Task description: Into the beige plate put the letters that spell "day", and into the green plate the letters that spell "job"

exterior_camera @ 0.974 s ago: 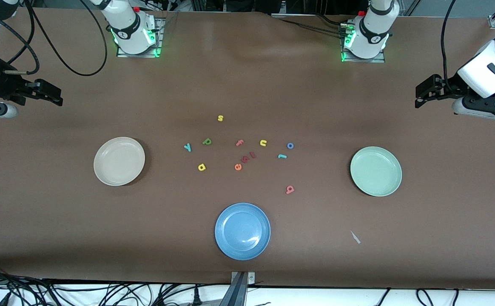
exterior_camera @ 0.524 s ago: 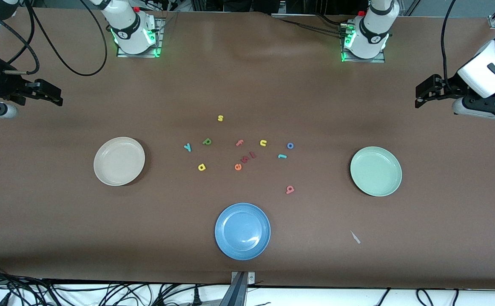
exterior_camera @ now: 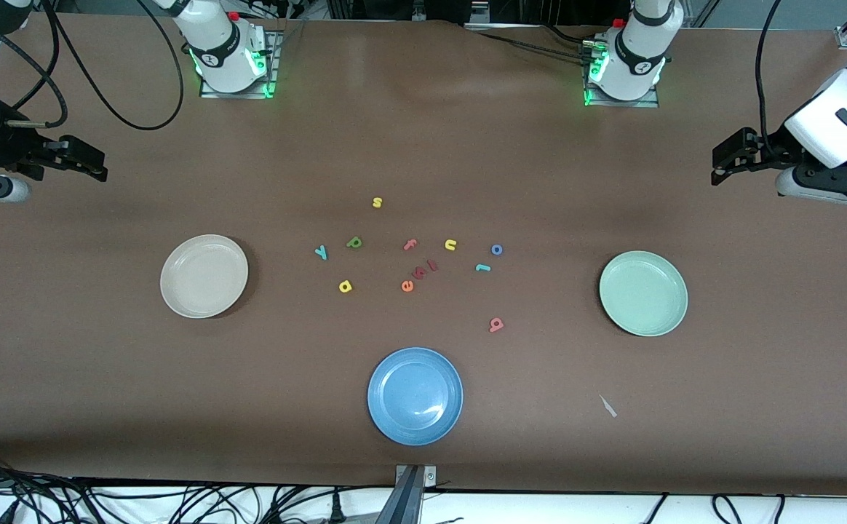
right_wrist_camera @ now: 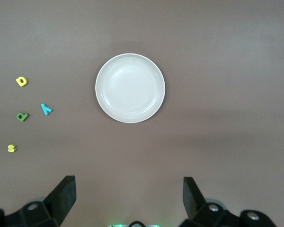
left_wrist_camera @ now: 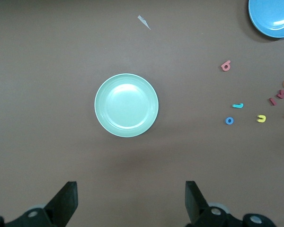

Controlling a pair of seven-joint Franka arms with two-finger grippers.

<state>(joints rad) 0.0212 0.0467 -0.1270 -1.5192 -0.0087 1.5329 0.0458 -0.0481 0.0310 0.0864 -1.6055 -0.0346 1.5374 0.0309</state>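
I see a brown desk [exterior_camera: 423,145] with cables trailing along its edges and both arm bases lit green along its top edge. My left tool [exterior_camera: 722,164] hangs at the left arm's end of the desk with its fingers [left_wrist_camera: 66,201] spread wide and nothing between them; the right tool [exterior_camera: 92,164] waits at the right arm's end, fingers [right_wrist_camera: 61,196] equally apart and empty. The green plate [exterior_camera: 643,293] lies flat toward the left tool's end, the beige plate [exterior_camera: 204,276] toward the right tool's end, both bare. Between them the letters are scattered flat, well apart from either tool. The teal y [exterior_camera: 321,252], green d [exterior_camera: 354,242] and yellow a [exterior_camera: 345,287] sit toward the beige plate. The blue o [exterior_camera: 496,249] and teal j [exterior_camera: 482,268], its long axis running along the desk, sit toward the green plate, the salmon-pink b [exterior_camera: 495,324] nearer the camera. A blue plate [exterior_camera: 415,395] lies nearest the camera.
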